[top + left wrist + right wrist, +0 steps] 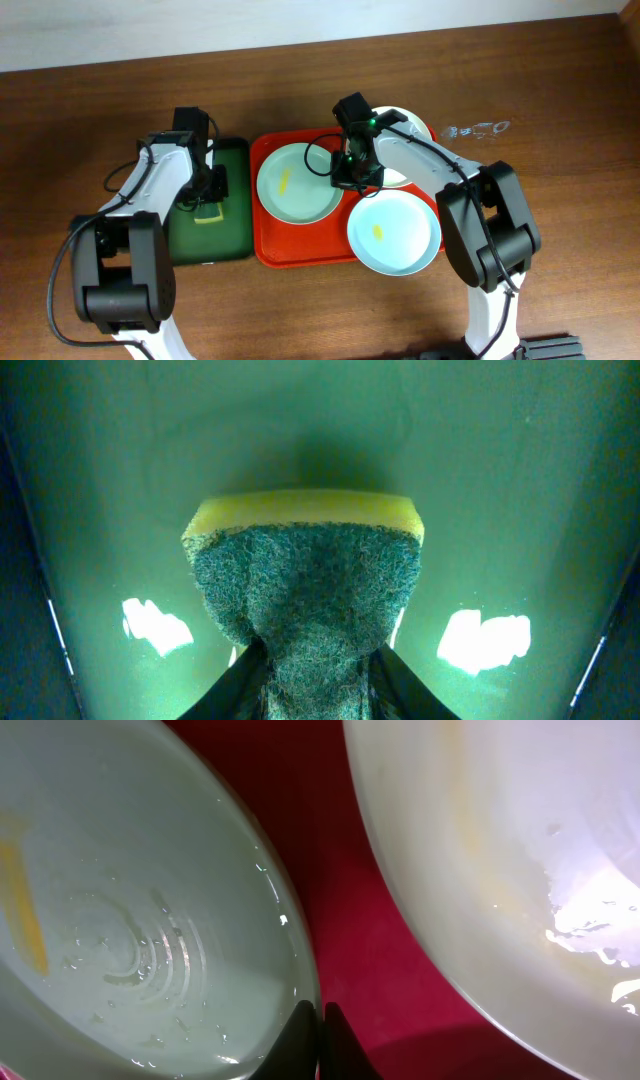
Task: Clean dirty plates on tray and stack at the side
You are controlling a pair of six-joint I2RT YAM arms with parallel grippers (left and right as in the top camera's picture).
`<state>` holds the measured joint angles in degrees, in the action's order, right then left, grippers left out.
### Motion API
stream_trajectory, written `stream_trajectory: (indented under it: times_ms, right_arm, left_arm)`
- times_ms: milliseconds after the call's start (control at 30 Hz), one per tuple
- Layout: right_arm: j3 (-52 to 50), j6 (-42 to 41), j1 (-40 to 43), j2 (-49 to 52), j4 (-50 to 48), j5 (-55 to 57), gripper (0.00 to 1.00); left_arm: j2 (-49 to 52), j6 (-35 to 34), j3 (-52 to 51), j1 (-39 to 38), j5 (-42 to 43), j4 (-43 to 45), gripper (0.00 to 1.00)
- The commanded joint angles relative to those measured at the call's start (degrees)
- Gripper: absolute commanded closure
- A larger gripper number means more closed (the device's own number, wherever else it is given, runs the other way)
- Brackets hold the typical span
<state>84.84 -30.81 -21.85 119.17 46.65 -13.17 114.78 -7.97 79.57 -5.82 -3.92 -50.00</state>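
Observation:
The red tray (300,252) holds three dirty plates. The pale green plate (296,182) (130,920) lies at its left with a yellow smear. A cream-white plate (403,178) (480,870) lies at the back right, mostly under my right arm. A pale blue plate (394,232) overhangs the tray's front right. My right gripper (352,178) (320,1012) is shut on the green plate's right rim, one finger inside the rim and one over the red tray (350,920). My left gripper (205,195) (318,660) is closing on a yellow-and-green sponge (305,580), squeezing its near end.
The sponge sits over a smaller dark green tray (225,240) (500,460) just left of the red tray. A small clear, glassy object (475,129) lies on the wooden table at the back right.

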Motion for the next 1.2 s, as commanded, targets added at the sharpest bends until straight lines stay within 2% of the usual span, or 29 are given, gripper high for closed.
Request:
stream_trajectory:
  times_ms: [0, 33, 67, 133, 167, 267, 433, 533, 767, 1033, 1167]
  right_arm:
    - [-0.20, 0.57, -0.26, 0.13, 0.11, 0.33, 0.96]
    - [-0.20, 0.57, -0.28, 0.13, 0.11, 0.33, 0.96]
    - [-0.20, 0.57, -0.28, 0.13, 0.13, 0.31, 0.96]
    - [-0.20, 0.59, -0.28, 0.13, 0.72, 0.31, 0.96]
    - [-0.20, 0.61, -0.28, 0.13, 1.09, 0.31, 0.96]
    - [-0.20, 0.68, -0.28, 0.13, 3.48, 0.28, 0.96]
    - [-0.20, 3.43, -0.28, 0.13, 5.97, -0.15, 0.96]
    - [-0.20, 4.96, -0.33, 0.13, 7.10, -2.38, 0.96]
    - [-0.20, 8.11, -2.12, 0.13, 8.87, -3.34, 0.96]
    - [-0.20, 8.07, -2.51, 0.13, 8.35, -3.34, 0.96]
    - [-0.20, 8.09, -2.51, 0.13, 7.26, -3.39, 0.96]
  left_arm:
    - [1.16, -0.17, -0.85, -0.04, -0.42, 0.07, 0.64]
    - [1.38, -0.17, -0.85, -0.04, -0.42, 0.09, 0.63]
    - [1.60, -0.17, -0.85, -0.04, -0.42, 0.07, 0.68]
    - [1.77, -0.17, -0.85, -0.04, 0.28, 0.04, 0.96]
    - [1.77, -0.15, -0.83, -0.04, 0.94, 0.07, 1.00]
    - [0.28, 0.35, -0.20, -0.04, 1.55, -0.11, 1.00]
    - [-10.27, 0.33, 1.27, -0.22, 3.34, -0.57, 1.00]
    - [-14.27, 1.22, 4.70, -0.20, 3.08, -4.83, 1.00]
    - [-14.29, 2.51, 15.28, -0.20, 3.15, -16.33, 1.00]
    - [-14.19, 3.39, 15.41, -0.61, 6.62, -17.16, 1.00]
    - [-14.01, 3.37, 15.41, -3.72, 6.51, -16.00, 1.00]
